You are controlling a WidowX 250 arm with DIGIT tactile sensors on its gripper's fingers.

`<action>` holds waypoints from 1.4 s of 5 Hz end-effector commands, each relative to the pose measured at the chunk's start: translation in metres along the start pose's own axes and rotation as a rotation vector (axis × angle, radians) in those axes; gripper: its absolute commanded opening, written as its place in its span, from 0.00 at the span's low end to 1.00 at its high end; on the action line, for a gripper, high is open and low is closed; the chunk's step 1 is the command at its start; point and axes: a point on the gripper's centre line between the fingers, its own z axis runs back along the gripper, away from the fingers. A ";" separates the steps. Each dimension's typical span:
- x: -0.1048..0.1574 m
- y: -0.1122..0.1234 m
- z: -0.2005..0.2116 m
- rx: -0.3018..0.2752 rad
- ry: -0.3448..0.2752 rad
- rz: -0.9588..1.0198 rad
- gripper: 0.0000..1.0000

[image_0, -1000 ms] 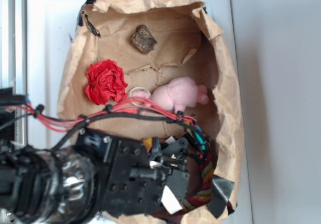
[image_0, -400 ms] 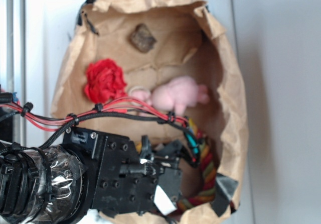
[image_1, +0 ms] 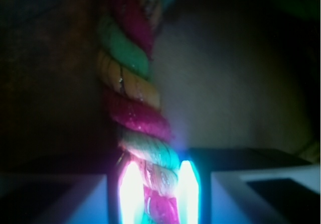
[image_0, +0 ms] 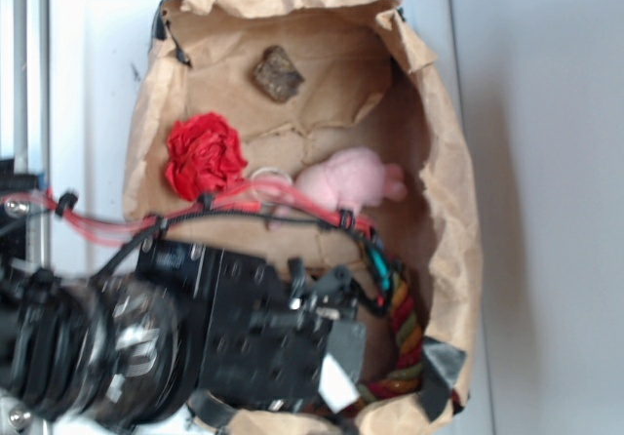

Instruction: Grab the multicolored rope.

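The multicolored rope [image_1: 135, 98] is thick and twisted, with red, green and yellow strands. In the wrist view it runs up from between my glowing pads [image_1: 131, 194], pinched on both sides. My gripper [image_1: 156, 196] is shut on it. In the exterior view the rope [image_0: 405, 342] curves along the lower right inside of the brown paper bag [image_0: 458, 220]. My gripper [image_0: 336, 333] sits low in the bag beside it, and the black arm hides most of the rope's left part.
A red paper rosette [image_0: 203, 155], a pink plush toy [image_0: 349, 181], a small white ring [image_0: 269, 175] and a brown lump [image_0: 278, 72] lie on the bag floor. Red and black cables [image_0: 244, 216] cross above my gripper. The bag stands on a white surface.
The arm has shifted slightly within the bag. The visible rope at the lower right has moved a little, and the gripper stays low beside it.
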 end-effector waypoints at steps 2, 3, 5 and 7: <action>-0.006 0.035 0.089 0.087 -0.084 0.235 0.00; -0.006 0.036 0.118 0.105 -0.086 0.309 0.00; 0.004 0.033 0.156 0.186 -0.046 0.404 0.00; 0.000 0.032 0.174 0.212 -0.039 0.455 0.00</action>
